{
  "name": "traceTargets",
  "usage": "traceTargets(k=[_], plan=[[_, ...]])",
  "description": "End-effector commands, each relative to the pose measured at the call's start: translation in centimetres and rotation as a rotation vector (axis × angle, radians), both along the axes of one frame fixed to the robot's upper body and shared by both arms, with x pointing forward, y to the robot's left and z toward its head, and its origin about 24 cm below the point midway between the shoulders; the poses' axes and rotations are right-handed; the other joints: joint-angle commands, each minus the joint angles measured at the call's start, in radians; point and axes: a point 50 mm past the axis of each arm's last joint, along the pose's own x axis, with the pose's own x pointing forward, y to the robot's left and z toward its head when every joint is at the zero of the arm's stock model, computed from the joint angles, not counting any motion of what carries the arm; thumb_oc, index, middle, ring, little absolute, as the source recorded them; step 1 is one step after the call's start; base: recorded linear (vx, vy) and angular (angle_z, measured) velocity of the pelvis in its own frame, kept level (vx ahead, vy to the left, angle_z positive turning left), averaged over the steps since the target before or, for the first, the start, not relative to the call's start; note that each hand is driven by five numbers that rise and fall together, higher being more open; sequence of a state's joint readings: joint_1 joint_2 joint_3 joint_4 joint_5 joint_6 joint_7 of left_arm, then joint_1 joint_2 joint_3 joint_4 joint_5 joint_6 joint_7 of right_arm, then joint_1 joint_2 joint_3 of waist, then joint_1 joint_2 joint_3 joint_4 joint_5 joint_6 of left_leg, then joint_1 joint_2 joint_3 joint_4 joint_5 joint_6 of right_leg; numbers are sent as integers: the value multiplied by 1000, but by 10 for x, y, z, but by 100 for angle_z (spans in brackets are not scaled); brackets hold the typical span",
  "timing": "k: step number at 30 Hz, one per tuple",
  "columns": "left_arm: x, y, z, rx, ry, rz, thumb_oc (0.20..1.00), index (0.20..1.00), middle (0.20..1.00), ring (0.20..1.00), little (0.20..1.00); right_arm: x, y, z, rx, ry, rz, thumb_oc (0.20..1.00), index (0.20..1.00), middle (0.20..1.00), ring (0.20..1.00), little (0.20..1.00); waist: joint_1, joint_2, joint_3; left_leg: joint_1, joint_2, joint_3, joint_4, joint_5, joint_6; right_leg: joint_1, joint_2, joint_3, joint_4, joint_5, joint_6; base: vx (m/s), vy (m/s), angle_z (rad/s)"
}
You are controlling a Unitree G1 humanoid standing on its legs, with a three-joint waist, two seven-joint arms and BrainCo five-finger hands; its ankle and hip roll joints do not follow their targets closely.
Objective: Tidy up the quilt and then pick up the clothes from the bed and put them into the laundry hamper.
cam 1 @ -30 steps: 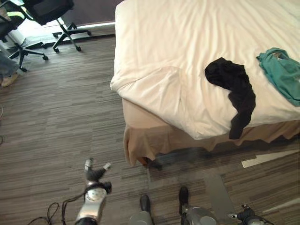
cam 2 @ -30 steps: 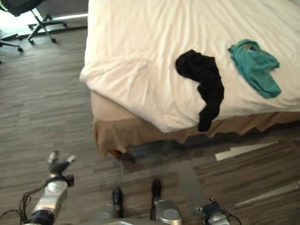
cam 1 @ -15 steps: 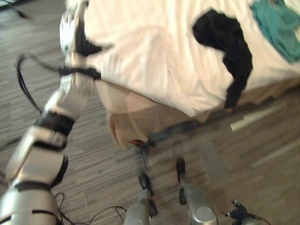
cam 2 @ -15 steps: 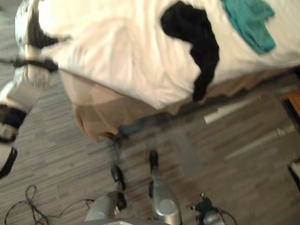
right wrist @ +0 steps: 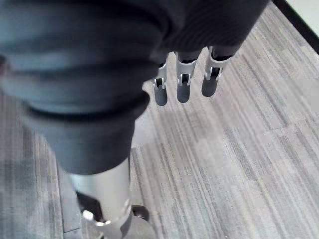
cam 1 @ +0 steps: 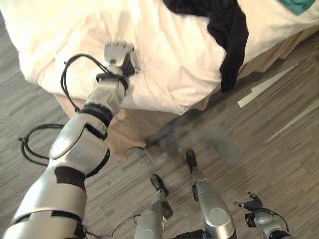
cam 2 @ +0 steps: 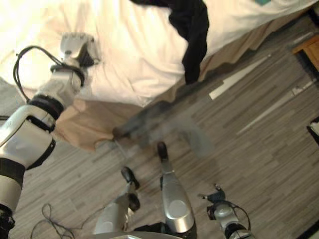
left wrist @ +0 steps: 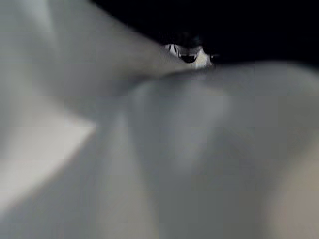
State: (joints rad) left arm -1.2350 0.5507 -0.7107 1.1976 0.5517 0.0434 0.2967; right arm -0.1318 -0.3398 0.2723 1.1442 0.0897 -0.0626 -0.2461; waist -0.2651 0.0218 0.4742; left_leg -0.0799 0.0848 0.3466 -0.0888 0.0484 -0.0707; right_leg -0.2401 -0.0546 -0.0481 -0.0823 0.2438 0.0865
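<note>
The cream quilt (cam 1: 169, 64) covers the bed, and its corner hangs over the near edge. My left hand (cam 1: 119, 54) lies on that corner from the left, its fingers sunk in the cloth. In the left wrist view, pale cloth (left wrist: 149, 149) sits right up against the hand. A black garment (cam 1: 230, 35) is draped over the bed's edge to the right of the hand, one end dangling. A scrap of teal garment (cam 1: 299, 4) peeks in at the far right. My right hand (right wrist: 182, 84) hangs low over the floor with straight fingers, holding nothing.
A tan bed skirt (cam 1: 124, 132) hangs below the quilt down to the grey wood-look floor (cam 1: 279, 134). Pale strips (cam 1: 264, 88) lie on the floor at the right. A wooden edge (cam 2: 309, 50) stands at the far right.
The camera has swung down and closer to the bed. My left arm reached forward from beside the bed onto the quilt's corner. The right hand stayed low.
</note>
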Motion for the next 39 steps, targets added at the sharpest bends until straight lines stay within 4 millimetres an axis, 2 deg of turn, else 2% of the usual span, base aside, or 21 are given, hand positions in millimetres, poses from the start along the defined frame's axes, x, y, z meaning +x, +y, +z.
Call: traceTargets(k=[1, 2, 3, 4, 5, 9, 11, 12, 13, 15, 16, 17, 18, 20, 22, 24, 26, 27, 28, 34, 39], plan=[[-22, 64, -53, 60, 214, 251, 200, 200, 200, 200, 200, -37, -20, -8, -39, 85, -94, 1000, 1000, 1000, 1000, 1000, 32, -16, -81, -19, 41, -39, 66, -51, -45, -54, -102, -20, 101, -182, 107, 107, 40, 1], [-37, 80, -85, 10, 294, 300, 200, 200, 200, 200, 200, -41, -27, -6, -51, 90, -116, 1000, 1000, 1000, 1000, 1000, 40, -12, -105, 18, 34, -42, 55, -57, -44, -14, -102, -29, 97, -188, 105, 81, 36, 4], [-37, 80, -85, 10, 295, 300, 200, 200, 200, 200, 200, -41, -27, -6, -52, 90, -115, 1000, 1000, 1000, 1000, 1000, 40, -12, -104, 20, 34, -42, 54, -57, -44, -13, -102, -29, 96, -188, 105, 138, 70, 7], [-53, 95, -109, -49, 339, 337, 1000, 1000, 1000, 1000, 1000, -42, -33, -4, -63, 86, -137, 1000, 1000, 1000, 1000, 1000, 51, -7, -128, 58, 29, -44, 37, -62, -43, 24, -103, -34, 89, -191, 105, 73, 45, 4], [-53, 95, -110, -49, 339, 338, 1000, 1000, 1000, 1000, 1000, -43, -34, -4, -63, 86, -137, 1000, 1000, 1000, 1000, 1000, 51, -6, -128, 59, 29, -44, 36, -62, -43, 25, -103, -35, 89, -191, 105, 135, 82, 8], [-100, 125, -160, -220, 366, 409, 1000, 1000, 1000, 1000, 1000, -12, -43, 21, -115, -75, -73, 1000, 1000, 1000, 1000, 1000, 90, -7, -173, 121, 29, -58, 5, -65, -43, 94, -105, -56, 70, -196, 105, 74, 35, 17], [-166, 136, -217, -374, 453, 449, 1000, 1000, 1000, 1000, 1000, 32, -44, 62, -181, -265, 74, 1000, 1000, 1000, 1000, 1000, 146, -21, -197, 155, 33, -80, 2, -74, -39, 146, -106, -78, 65, -209, 103, 50, 47, 20], [-167, 136, -217, -375, 453, 451, 1000, 1000, 1000, 1000, 1000, 32, -44, 62, -181, -265, 75, 1000, 1000, 1000, 1000, 1000, 145, -22, -200, 152, 33, -80, 1, -71, -39, 143, -106, -78, 64, -207, 102, 41, 48, 17], [-202, 132, -251, -477, 532, 500, 1000, 1000, 1000, 1000, 1000, 65, -34, 90, -212, -388, 191, 1000, 1000, 1000, 1000, 1000, 176, -31, -209, 165, 35, -90, 2, -77, -36, 162, -106, -88, 66, -217, 100, 11, 20, 17], [-214, 129, -260, -515, 552, 515, 1000, 1000, 1000, 1000, 1000, 76, -30, 102, -220, -437, 222, 1000, 1000, 1000, 1000, 1000, 188, -36, -214, 163, 36, -94, 1, -75, -34, 164, -108, -92, 66, -217, 99, -1, 20, 24], [-236, 122, -279, -550, 616, 546, 1000, 1000, 1000, 1000, 1000, 107, -15, 134, -247, -565, 318, 715, 715, 715, 715, 715, 218, -45, -213, 163, 38, -108, 2, -77, -30, 172, -108, -104, 71, -224, 97, -27, 26, 30], [-245, 118, -287, -561, 646, 563, 1000, 1000, 1000, 1000, 1000, 120, -6, 149, -259, -624, 365, 200, 200, 200, 200, 200, 230, -49, -212, 159, 38, -114, 3, -76, -29, 173, -109, -108, 73, -226, 96, -56, 22, 33], [-254, 113, -296, -585, 675, 586, 1000, 1000, 1000, 1000, 1000, 140, 8, 173, -287, -705, 434, 200, 200, 200, 200, 200, 251, -53, -208, 153, 39, -124, 4, -74, -27, 171, -110, -116, 75, -228, 94, -51, 11, 43], [-260, 108, -303, -613, 695, 596, 1000, 1000, 1000, 1000, 1000, 155, 18, 192, -308, -763, 476, 200, 200, 200, 200, 200, 265, -56, -203, 139, 38, -135, 5, -68, -25, 163, -113, -123, 79, -227, 92, -88, -10, 53], [-263, 90, -315, -634, 738, 576, 1000, 1000, 1000, 1000, 1000, 199, 65, 253, -339, -940, 607, 200, 200, 200, 200, 200, 320, -65, -165, 93, 39, -169, 12, -52, -25, 135, -116, -145, 99, -230, 88, -186, -27, 37], [-253, 89, -313, -616, 729, 552, 1000, 1000, 1000, 1000, 1000, 224, 88, 304, -382, -1039, 650, 200, 200, 200, 200, 200, 358, -71, -129, 34, 44, -195, 26, -33, -28, 91, -120, -156, 114, -226, 85, -216, -41, 18], [-236, 89, -304, -588, 691, 517, 1000, 1000, 1000, 1000, 1000, 240, 101, 349, -422, -1107, 637, 200, 200, 200, 200, 200, 397, -71, -89, -33, 48, -224, 44, -15, -34, 45, -125, -172, 132, -222, 82, -168, -33, 42], [-235, 89, -303, -590, 689, 517, 1000, 1000, 1000, 1000, 1000, 241, 101, 350, -423, -1110, 638, 200, 200, 200, 200, 200, 395, -70, -89, -37, 47, -225, 47, -15, -34, 42, -125, -172, 134, -223, 82, -138, -26, 42], [-218, 83, -297, -584, 654, 469, 1000, 1000, 1000, 1000, 1000, 249, 99, 381, -451, -1146, 569, 200, 200, 200, 200, 200, 425, -59, -52, -99, 49, -253, 64, 2, -43, 3, -136, -199, 153, -223, 79, -87, -15, 55], [-181, 46, -285, -604, 583, 321, 1000, 1000, 1000, 1000, 1000, 257, 108, 378, -419, -1115, 524, 200, 200, 200, 200, 200, 462, -18, 23, -229, 48, -296, 78, 30, -56, -97, -154, -258, 210, -242, 78, -94, -10, 55], [-173, 19, -291, -594, 612, 291, 1000, 1000, 1000, 1000, 1000, 244, 162, 267, -193, -855, 646, 200, 200, 200, 200, 200, 465, 13, 46, -307, 33, -309, 97, 38, -51, -177, -165, -272, 262, -253, 71, -30, 21, 21]])
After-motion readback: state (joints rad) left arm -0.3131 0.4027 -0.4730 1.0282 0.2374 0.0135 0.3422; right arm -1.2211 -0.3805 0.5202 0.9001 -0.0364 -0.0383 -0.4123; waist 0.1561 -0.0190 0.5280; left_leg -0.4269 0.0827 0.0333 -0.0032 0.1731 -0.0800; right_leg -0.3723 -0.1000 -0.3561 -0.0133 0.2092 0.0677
